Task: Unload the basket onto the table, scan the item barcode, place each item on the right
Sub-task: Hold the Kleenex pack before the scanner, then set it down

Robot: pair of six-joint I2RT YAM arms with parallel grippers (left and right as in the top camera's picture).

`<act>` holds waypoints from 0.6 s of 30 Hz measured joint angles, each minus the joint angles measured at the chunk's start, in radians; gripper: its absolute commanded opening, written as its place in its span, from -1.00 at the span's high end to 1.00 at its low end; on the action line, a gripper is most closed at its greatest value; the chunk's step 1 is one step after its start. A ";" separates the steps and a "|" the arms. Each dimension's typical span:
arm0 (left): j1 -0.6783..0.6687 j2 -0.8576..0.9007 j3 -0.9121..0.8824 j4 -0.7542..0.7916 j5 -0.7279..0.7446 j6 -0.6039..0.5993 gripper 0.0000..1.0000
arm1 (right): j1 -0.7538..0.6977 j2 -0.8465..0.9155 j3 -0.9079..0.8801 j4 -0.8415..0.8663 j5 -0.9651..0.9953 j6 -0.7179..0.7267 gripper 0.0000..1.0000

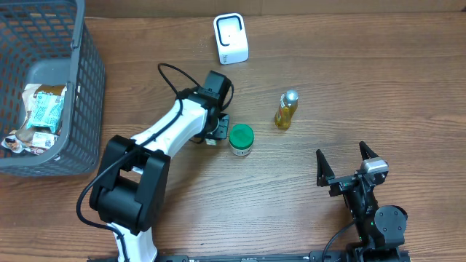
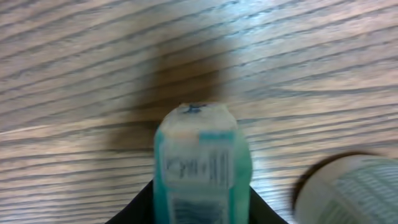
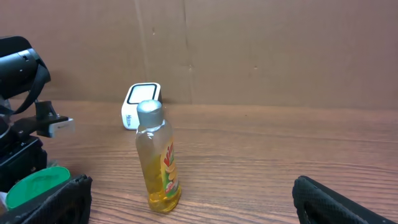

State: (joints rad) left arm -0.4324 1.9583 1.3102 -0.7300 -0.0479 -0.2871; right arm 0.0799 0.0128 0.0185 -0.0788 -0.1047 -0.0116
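Left gripper (image 1: 214, 136), jaws narrow, holds the pack (image 2: 202, 168); right gripper (image 1: 346, 169) stands wide, empty. I should lift clear, then face the barcode squarely to the scanner (image 1: 231, 38).

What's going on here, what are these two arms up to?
The left gripper grips a small teal-and-white pack with a barcode label, beside the green-lidded jar in the middle of the table. The white scanner stands at the far edge, so the pack is not yet in front of it. The right gripper sits open near the front, holding nothing. A yellow bottle stands untouched.
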 measured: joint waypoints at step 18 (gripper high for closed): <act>0.002 0.000 0.000 0.037 -0.008 -0.044 0.28 | 0.000 0.000 0.000 0.000 0.000 0.000 -1.00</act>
State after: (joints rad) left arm -0.4305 1.9583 1.3102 -0.6926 -0.0563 -0.3313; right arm 0.0799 0.0128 0.0185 -0.0792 -0.1043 -0.0113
